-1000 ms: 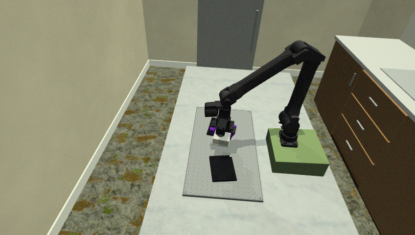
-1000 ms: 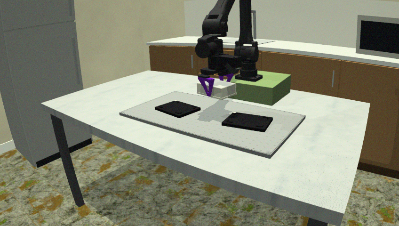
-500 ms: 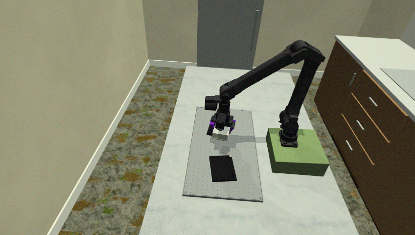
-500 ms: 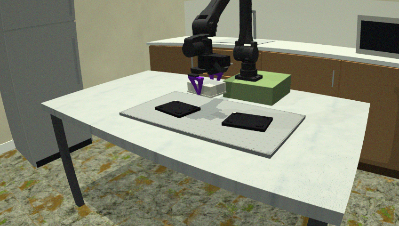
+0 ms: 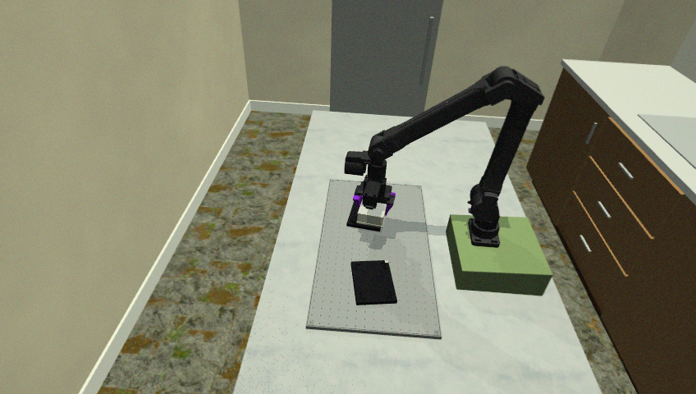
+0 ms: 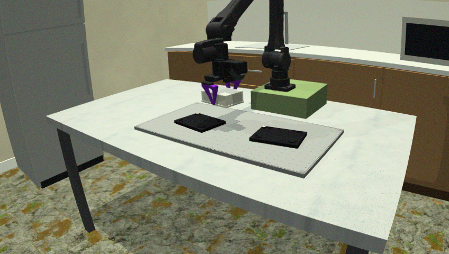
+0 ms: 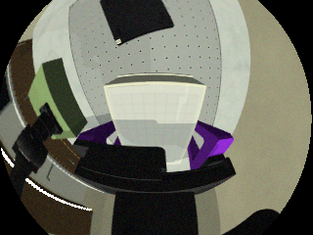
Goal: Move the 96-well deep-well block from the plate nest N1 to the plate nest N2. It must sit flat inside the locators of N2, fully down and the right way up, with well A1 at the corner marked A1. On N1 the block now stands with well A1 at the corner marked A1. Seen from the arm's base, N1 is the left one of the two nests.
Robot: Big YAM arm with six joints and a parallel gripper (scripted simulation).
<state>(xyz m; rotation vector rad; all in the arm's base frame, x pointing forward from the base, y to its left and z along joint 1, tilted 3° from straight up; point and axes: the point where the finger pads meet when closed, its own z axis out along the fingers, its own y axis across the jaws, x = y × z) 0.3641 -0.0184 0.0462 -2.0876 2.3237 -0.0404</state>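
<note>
carrying the deep-well block in the air, your hand has its purple fingers clamped on the block's sides. block is off both nests, hanging between them, still short of the nest nearer the fridge; the other nest is bare. lift looks done. still left: line it up, a1 to the marked corner, lower it flat inside the locators, let go.

The block hides most of one nest; A1 marks too small to read
</note>
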